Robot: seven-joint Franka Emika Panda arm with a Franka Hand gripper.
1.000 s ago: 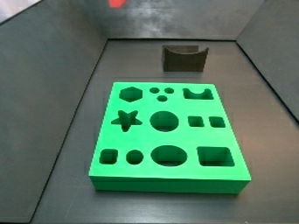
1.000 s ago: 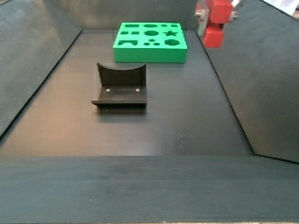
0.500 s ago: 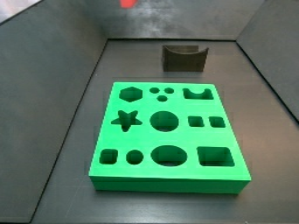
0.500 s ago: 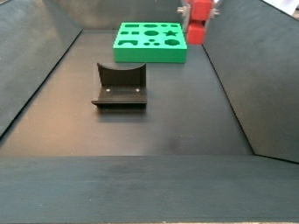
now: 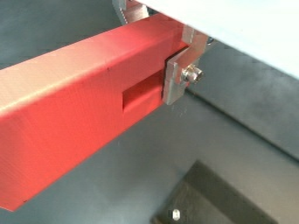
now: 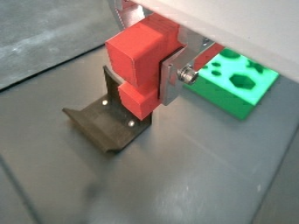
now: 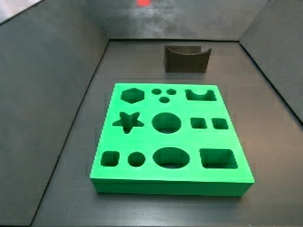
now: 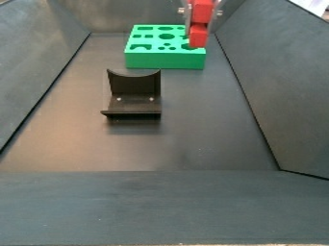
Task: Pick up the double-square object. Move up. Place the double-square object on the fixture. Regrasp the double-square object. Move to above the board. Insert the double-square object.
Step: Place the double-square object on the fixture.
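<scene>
My gripper (image 6: 146,61) is shut on the red double-square object (image 6: 142,63), which hangs high in the air. In a side view the object (image 8: 199,24) is near the green board (image 8: 164,46), on its right; in another only its tip (image 7: 143,3) shows at the upper edge. Silver fingers (image 5: 177,74) clamp the red block (image 5: 82,105) in both wrist views. The dark fixture (image 8: 131,94) stands on the floor in front of the board; it also shows behind the board (image 7: 169,133) in a side view (image 7: 187,58) and under the object in a wrist view (image 6: 105,122).
Grey walls enclose the dark floor (image 8: 167,144) on the left, right and far sides. The board (image 6: 237,79) lies beyond the fixture in a wrist view.
The gripper with the red object has moved left toward the board in one side view and right along the upper edge in the other. Board and fixture have not moved.
</scene>
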